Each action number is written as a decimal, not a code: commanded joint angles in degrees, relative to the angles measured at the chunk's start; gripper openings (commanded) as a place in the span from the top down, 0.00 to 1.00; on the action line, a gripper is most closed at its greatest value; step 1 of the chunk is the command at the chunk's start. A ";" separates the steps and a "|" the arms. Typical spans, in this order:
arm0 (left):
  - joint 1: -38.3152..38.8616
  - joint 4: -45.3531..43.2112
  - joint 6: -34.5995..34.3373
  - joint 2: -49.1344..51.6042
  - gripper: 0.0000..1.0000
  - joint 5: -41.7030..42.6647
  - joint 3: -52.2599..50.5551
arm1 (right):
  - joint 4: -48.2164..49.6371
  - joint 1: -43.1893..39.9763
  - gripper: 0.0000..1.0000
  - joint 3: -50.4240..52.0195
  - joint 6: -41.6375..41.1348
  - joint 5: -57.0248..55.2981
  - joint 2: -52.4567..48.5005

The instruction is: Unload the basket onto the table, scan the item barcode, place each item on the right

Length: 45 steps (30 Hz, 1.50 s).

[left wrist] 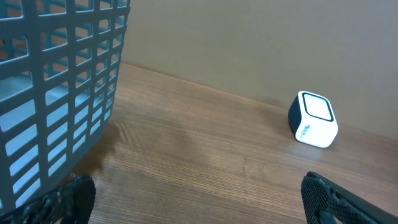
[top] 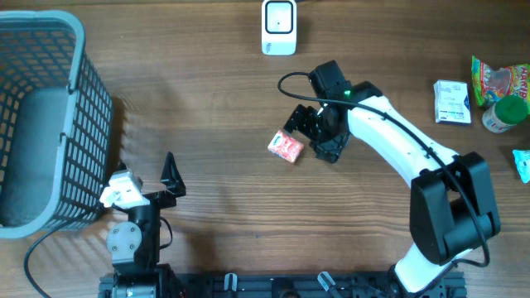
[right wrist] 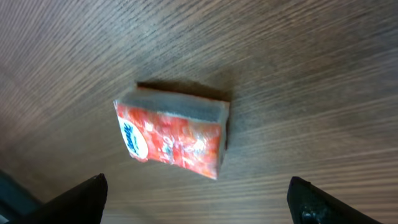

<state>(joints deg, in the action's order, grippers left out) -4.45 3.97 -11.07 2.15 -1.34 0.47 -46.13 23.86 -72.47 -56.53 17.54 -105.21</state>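
Right fingers (right wrist: 74,199) stand spread wide, gripping nothing. The red packet (top: 286,146) lies flat on the surface (top: 224,99) just at their 8 o'clock overhead, touching neither. The scanner (top: 279,25) sits toward the packet's 12 o'clock. Left fingers (top: 171,170) are spread too.

Mock shop checkout on my test bench. The wood-grain table (top: 224,99) carries a white countertop barcode scanner (top: 279,26), a grey plastic shopping basket (top: 50,116) and small packaged groceries (top: 452,102) at its right edge. The left arm (top: 132,240) and right arm (top: 397,141) that I drive, and the bare plain wall (left wrist: 249,43), mark it as a lab.
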 commanded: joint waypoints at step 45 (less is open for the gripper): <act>0.15 0.17 -0.31 -0.20 0.00 0.66 -0.13 | 16.04 2.23 0.39 9.60 -3.48 -3.98 -2.49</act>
<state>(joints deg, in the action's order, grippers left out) -4.45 3.97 -11.09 2.15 -1.34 0.49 -30.52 25.17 -63.40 -60.42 15.31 -105.54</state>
